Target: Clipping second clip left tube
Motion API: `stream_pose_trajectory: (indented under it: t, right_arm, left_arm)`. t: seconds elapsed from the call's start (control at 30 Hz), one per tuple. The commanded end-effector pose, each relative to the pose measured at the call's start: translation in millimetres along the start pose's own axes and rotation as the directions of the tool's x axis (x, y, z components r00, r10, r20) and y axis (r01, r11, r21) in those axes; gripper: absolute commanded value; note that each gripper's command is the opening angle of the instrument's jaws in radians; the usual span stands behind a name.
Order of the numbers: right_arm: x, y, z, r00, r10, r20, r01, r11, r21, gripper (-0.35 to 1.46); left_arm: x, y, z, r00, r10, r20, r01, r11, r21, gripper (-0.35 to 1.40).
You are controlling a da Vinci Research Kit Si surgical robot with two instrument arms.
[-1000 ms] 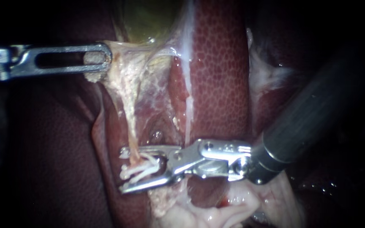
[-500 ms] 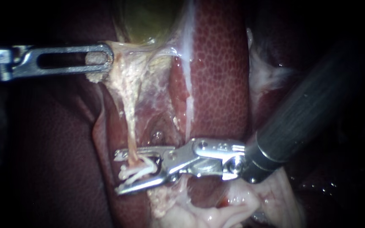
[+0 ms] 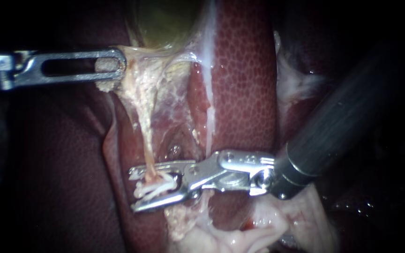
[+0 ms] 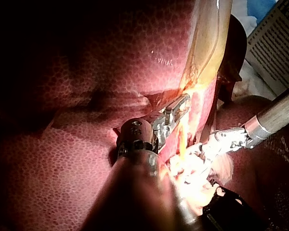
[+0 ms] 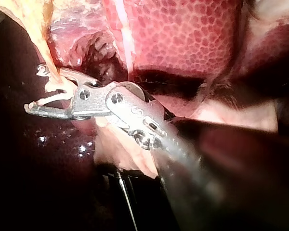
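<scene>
Low on the left tube (image 3: 147, 152), the right instrument (image 3: 134, 189) straddles a clip (image 3: 158, 186), jaws spread; the left instrument (image 3: 112, 65) pinches the gallbladder (image 3: 165, 23) edge.

**Right jaws narrower around the tube**

Compared with one second ago, the right instrument with silver metal jaws (image 3: 133, 189) has pushed a little further across the thin pale yellow tube (image 3: 147, 150) and then came slightly back. The gap between its jaws is now smaller. The lower jaw has risen closer under the small white clip (image 3: 158, 187).
</scene>
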Motion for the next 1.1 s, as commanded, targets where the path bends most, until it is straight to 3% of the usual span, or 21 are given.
stream_pose_trajectory:
  t: [0.03, 0.73, 1.1]
  right_arm:
    - [0.0, 0.0, 0.0, 1.0, -0.001, 0.0, 0.001, 1.0, 0.001, 0.38]
    - [-0.5, 0.3, -0.2, 1.0, -0.002, -0.002, 0.002, 1.0, 0.002, 0.13]
    - [-0.7, 0.2, -0.5, 1.0, 0.004, 0.016, -0.004, 1.0, 0.002, -0.24]
  left_arm:
    - [0.0, 0.0, 0.0, 1.0, 0.0, 0.0, 0.0, 1.0, 0.0, -0.35]
    - [0.0, 0.0, 0.0, 1.0, 0.0, 0.0, 0.0, 1.0, 0.0, -0.35]
    - [0.0, 0.0, 0.0, 1.0, 0.0, 0.0, 0.0, 1.0, 0.0, -0.35]
